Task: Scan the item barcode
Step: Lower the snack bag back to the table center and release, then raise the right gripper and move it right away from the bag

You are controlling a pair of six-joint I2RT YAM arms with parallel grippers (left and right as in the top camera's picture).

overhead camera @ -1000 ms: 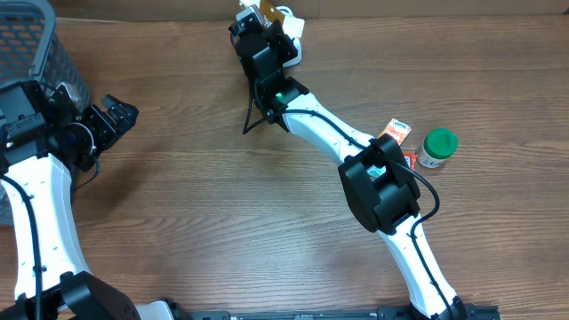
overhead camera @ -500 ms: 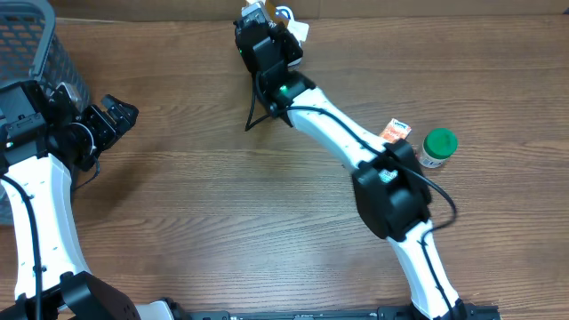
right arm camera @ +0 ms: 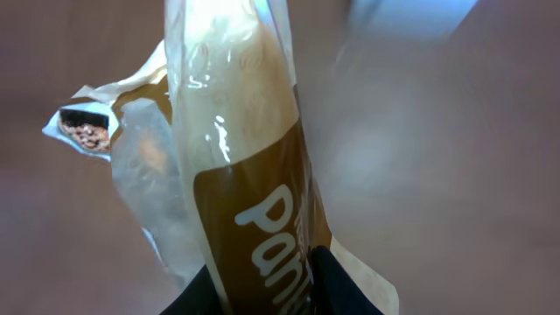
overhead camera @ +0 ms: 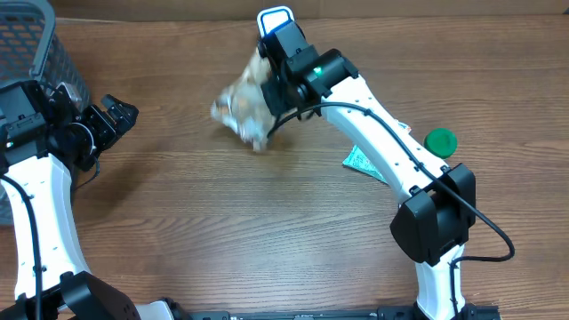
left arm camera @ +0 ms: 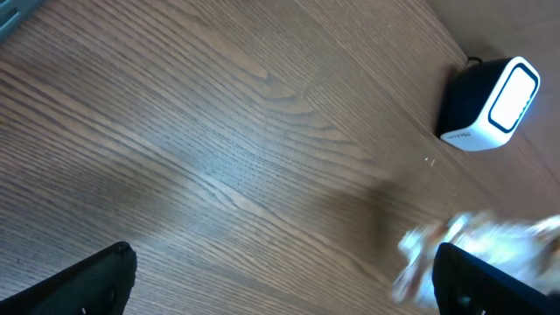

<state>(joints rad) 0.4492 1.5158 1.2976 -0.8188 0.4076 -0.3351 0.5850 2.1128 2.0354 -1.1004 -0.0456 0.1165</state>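
A cream and brown crinkly bag [right arm camera: 241,166] with white lettering is pinched between the dark fingers [right arm camera: 346,284] of my right gripper [right arm camera: 262,284]. From overhead the bag [overhead camera: 240,107] is a blur left of the right gripper [overhead camera: 271,89], above mid-table. The barcode scanner [overhead camera: 276,18], a dark box with a lit white face, stands at the table's back edge just behind the gripper. In the left wrist view the scanner [left arm camera: 488,105] sits upper right and the blurred bag [left arm camera: 477,249] lower right. My left gripper [overhead camera: 111,116] rests far left, jaws wide with nothing between them [left arm camera: 289,289].
A grey mesh basket [overhead camera: 36,44] stands at the back left corner. A green-lidded jar [overhead camera: 439,140] and a teal packet [overhead camera: 360,160] lie to the right, partly under the right arm.
The right arm has swung away from the scanner toward the front, carrying the bag, which now blurs. The scanner is uncovered. The left arm has not moved.
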